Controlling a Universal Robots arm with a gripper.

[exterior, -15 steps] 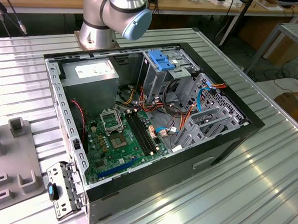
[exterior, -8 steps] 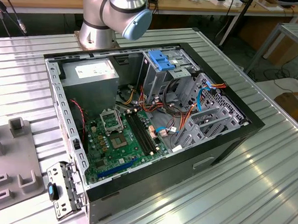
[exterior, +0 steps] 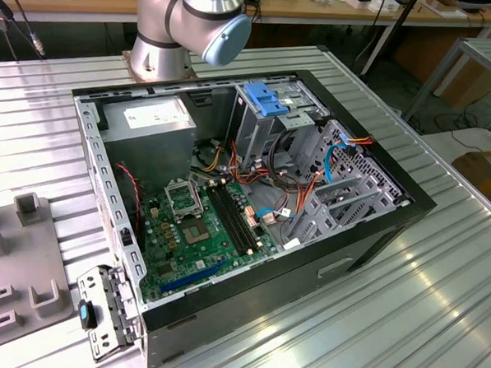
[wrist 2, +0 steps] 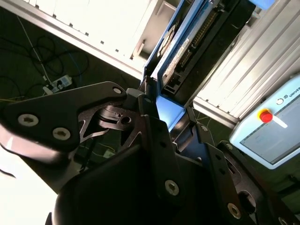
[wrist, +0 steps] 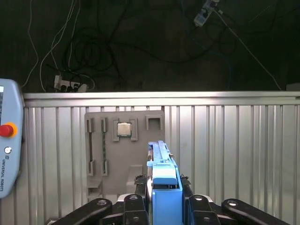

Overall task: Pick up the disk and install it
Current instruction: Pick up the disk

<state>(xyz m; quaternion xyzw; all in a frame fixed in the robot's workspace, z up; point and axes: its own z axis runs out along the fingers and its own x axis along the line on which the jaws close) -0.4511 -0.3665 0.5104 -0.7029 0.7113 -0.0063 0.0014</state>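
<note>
Jaws: clamped on the disk (wrist: 164, 183), one black arm on each side of its blue-framed end, in both wrist views.
Disk position: held edge-on in the jaws, off the worktop (wrist: 234, 140). Its free end points toward a grey parts holder (wrist: 140, 154) that lies on the ribbed metal.
Disk look: flat, dark metal body with a white label and a row of connector pins (wrist 2: 187, 44), and a bright blue plastic rail frame around it.
Handling: probably stiff and fairly heavy for its size. The smooth metal faces could slip, so the flat sides by the frame look the soundest hold. It is likely sensitive to knocks, and the pins should be kept clear.
Case: an open computer case (exterior: 263, 310) lies on the worktop in the exterior view, with the green board exposed.
Cage: a grey drive cage (exterior: 252, 131) with a blue latch (exterior: 270, 99) stands toward 12 o'clock inside the case.
Arm base: at 11 o'clock beyond the case (exterior: 157, 60).
Pendant: a control tablet (wrist 2: 272, 136) with a red button sits at the worktop's edge.
</note>
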